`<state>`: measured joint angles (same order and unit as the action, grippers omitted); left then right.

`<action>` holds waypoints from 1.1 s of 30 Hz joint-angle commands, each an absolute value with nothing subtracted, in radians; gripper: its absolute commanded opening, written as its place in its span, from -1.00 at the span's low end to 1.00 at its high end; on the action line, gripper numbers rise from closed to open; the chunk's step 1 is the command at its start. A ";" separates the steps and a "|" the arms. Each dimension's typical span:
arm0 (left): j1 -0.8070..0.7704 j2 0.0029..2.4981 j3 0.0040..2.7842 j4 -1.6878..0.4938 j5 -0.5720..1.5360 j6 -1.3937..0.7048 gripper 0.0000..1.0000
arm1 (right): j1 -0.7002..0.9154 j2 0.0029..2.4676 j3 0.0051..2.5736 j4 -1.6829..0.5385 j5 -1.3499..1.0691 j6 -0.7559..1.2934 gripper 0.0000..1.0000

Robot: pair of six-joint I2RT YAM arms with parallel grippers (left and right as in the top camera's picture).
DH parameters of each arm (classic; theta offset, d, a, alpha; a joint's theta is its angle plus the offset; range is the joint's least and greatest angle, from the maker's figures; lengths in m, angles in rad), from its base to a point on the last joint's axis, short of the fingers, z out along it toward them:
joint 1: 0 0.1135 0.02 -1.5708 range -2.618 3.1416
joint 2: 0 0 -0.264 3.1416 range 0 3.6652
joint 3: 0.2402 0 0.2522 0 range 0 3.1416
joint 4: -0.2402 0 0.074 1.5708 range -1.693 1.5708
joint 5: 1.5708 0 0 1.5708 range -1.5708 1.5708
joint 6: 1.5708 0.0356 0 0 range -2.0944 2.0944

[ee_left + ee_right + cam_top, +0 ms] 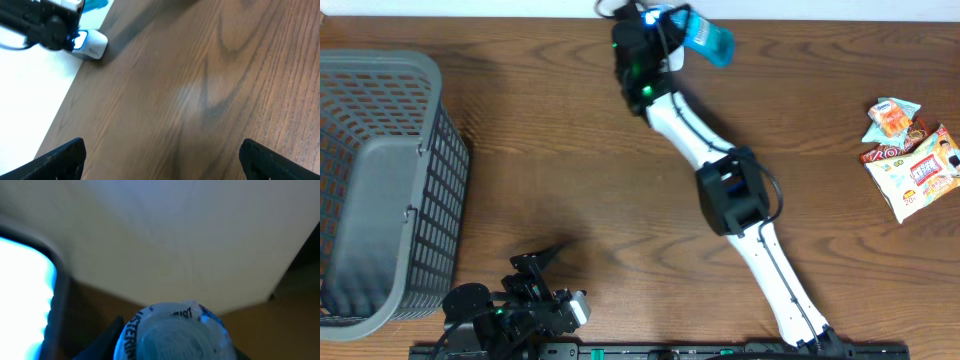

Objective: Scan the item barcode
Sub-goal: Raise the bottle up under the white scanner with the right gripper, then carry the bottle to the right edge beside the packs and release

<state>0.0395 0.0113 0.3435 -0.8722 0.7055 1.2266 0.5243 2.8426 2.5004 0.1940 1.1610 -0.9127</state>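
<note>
Right hand [672, 30] is pinching the bottle [710, 42] up at the desk's [570, 150] 12 o'clock edge. The bottle pokes out toward 3 o'clock from the fingers, right by the glowing scanner [92, 44]. It looks like stiff, slick plastic with some sloshy weight, so I'd grip firmly across the sides. Left hand [538, 262] is spread wide at 7 o'clock, well apart.

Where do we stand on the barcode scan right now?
Done: the translucent blue plastic mouthwash bottle is picked up, shut in the right end effector. In hand: it's held at the white scanner with the blue light. Left: no confirmed read is visible; the foil snack packets lie untouched, the left end effector open.
</note>
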 commanded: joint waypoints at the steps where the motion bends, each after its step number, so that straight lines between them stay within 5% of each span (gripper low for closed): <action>1: 0.045 0.007 0.345 -0.876 0.722 1.211 0.95 | 0.390 2.740 2.529 0.025 1.344 -0.768 -0.98; 8: 0.045 0.007 0.345 -0.876 0.722 1.211 0.95 | 0.225 2.740 2.518 -0.572 1.214 -0.321 -0.98; 16: 0.045 0.007 0.345 -0.876 0.722 1.211 0.95 | 0.035 2.740 2.518 -0.831 1.039 -0.132 -0.93; 18: 0.045 0.007 0.345 -0.875 0.722 1.211 0.95 | -0.004 2.740 2.518 -0.876 0.993 -0.076 -0.60; 21: 0.045 0.007 0.345 -0.875 0.722 1.211 0.95 | -0.036 2.728 2.519 -0.913 0.964 -0.019 0.56; 23: 0.045 0.007 0.345 -0.876 0.722 1.211 0.96 | -0.036 2.698 2.519 -0.929 0.922 0.015 0.98; 29: 0.045 0.007 0.345 -0.876 0.722 1.211 0.95 | -0.019 2.515 2.519 -0.937 0.818 0.014 0.99; 33: 0.045 0.007 0.345 -0.875 0.722 1.211 0.95 | -0.017 2.330 2.519 -1.023 0.504 0.014 0.98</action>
<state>0.0395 0.0109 0.3435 -0.8722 0.7052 1.2266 -0.0238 2.5446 2.5042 -0.9867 0.7532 -0.0196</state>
